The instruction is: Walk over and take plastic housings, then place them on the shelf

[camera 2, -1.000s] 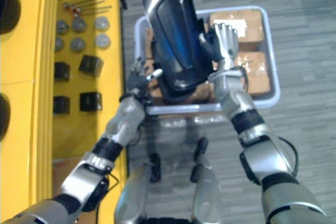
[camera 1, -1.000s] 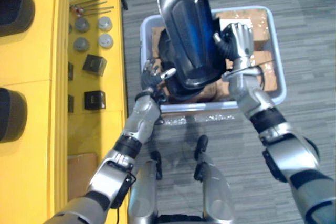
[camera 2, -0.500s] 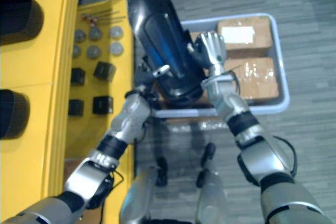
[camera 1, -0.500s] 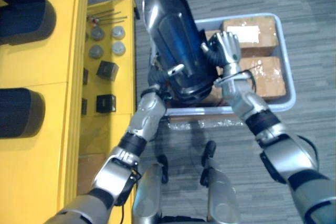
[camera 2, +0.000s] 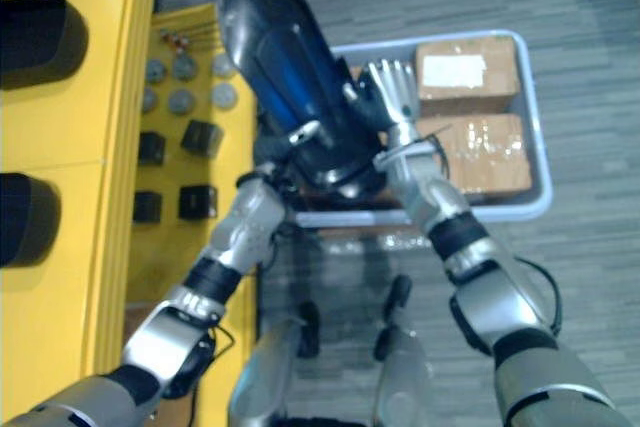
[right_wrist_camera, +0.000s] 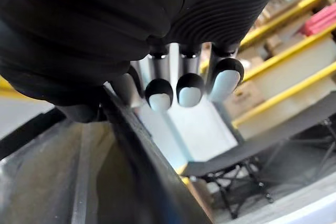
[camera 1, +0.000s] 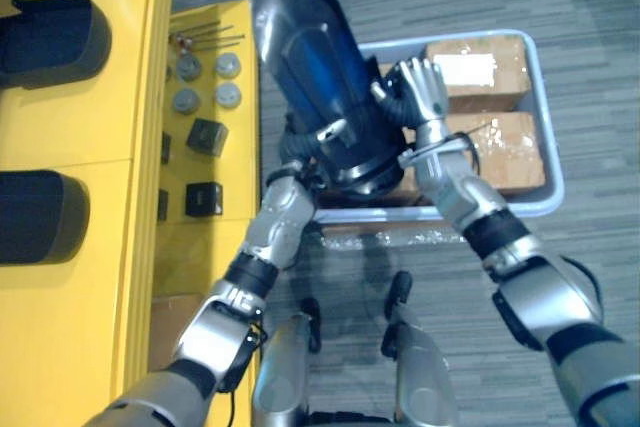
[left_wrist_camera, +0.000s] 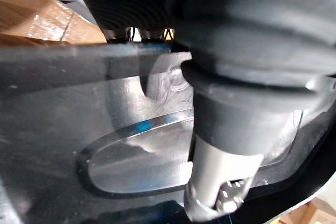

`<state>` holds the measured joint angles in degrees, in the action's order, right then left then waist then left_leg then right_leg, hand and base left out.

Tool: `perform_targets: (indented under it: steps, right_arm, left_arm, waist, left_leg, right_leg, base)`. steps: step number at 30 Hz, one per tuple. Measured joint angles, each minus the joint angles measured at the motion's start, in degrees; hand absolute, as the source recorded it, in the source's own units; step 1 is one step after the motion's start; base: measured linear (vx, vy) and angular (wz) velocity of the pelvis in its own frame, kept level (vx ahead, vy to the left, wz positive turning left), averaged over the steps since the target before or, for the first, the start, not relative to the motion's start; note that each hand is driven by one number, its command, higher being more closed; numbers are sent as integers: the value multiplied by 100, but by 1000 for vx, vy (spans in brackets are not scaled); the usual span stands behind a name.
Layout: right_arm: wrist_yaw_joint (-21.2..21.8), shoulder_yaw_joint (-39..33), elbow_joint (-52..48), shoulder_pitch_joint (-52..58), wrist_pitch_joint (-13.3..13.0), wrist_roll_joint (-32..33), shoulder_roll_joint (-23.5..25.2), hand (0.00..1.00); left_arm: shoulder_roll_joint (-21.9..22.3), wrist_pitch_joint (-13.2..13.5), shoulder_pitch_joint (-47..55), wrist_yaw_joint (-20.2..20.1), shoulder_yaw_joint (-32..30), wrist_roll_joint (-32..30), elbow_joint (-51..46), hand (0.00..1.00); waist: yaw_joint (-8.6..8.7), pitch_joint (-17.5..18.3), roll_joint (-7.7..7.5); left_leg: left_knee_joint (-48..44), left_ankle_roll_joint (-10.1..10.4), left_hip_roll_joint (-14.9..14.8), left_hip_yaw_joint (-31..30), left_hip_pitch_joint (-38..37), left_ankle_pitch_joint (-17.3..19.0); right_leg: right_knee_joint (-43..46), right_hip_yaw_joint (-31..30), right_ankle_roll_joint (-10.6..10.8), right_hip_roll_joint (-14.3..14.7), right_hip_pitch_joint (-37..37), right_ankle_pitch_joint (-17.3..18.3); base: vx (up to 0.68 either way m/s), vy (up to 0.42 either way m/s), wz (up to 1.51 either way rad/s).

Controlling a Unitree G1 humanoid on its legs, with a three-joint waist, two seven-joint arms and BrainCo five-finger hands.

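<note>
A large glossy black plastic housing (camera 1: 320,77) with a blue sheen is held up over the grey bin (camera 1: 548,162), its narrow end tilted toward the yellow shelf (camera 1: 110,197). My right hand (camera 1: 422,95) grips its right edge, and its thumb reaches over the housing's rim (right_wrist_camera: 121,145). My left hand (camera 1: 300,155) is at the housing's lower left. Its thumb (left_wrist_camera: 220,171) presses on the housing's face (left_wrist_camera: 79,124) while the fingers sit behind the rim.
Three more black housings (camera 1: 55,37) (camera 1: 40,217) lie on the yellow shelf's top at the left. A lower yellow ledge (camera 1: 235,162) carries round grey caps, black cubes (camera 1: 205,135) and thin rods. Taped cardboard boxes (camera 1: 480,62) lie in the bin.
The housing has swung left toward the yellow shelf, tilting further. My left hand, with spread fingers beside it a second ago, has closed onto its lower edge. The view has also shifted.
</note>
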<state>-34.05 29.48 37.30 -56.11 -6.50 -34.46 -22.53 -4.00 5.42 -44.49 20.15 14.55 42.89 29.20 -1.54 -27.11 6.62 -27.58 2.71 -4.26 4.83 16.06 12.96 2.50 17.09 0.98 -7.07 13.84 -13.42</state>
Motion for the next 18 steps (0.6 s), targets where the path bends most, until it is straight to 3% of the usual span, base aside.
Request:
perform_targets:
  steps: [5,13,14,18]
  right_arm:
    - [-224,-28,-313,225,10,69,153,100]
    - [-231,-153,-989,927,22,125,296,100]
    - [-229,-150,-1059,1029,22,177,321,0]
    - [-238,-154,-1447,1436,-4,390,533,0]
  left_arm:
    - [-5,266,102,-7,15,8,-5,100]
    - [-36,511,779,-23,256,167,-540,100]
    - [-55,541,892,-22,294,149,-625,100]
    - [-259,625,1263,-23,421,125,-965,100]
  waist:
    - [21,0,-1]
    - [85,-5,-22]
    - [89,-4,-49]
    - [130,-5,-214]
  left_leg:
    - [7,2,0,4,-3,-1]
    - [194,2,-10,27,-362,-1]
    - [224,3,-11,36,-426,0]
    - [316,12,-16,48,-645,-5]
  right_leg:
    - [-39,2,4,2,-18,-2]
    - [-168,7,22,13,-353,-17]
    - [-215,6,31,18,-416,-24]
    - [-299,7,33,26,-619,-25]
  base:
    - [-32,76,0]
    - [10,79,0]
    - [-9,87,-1]
    - [-14,71,-1]
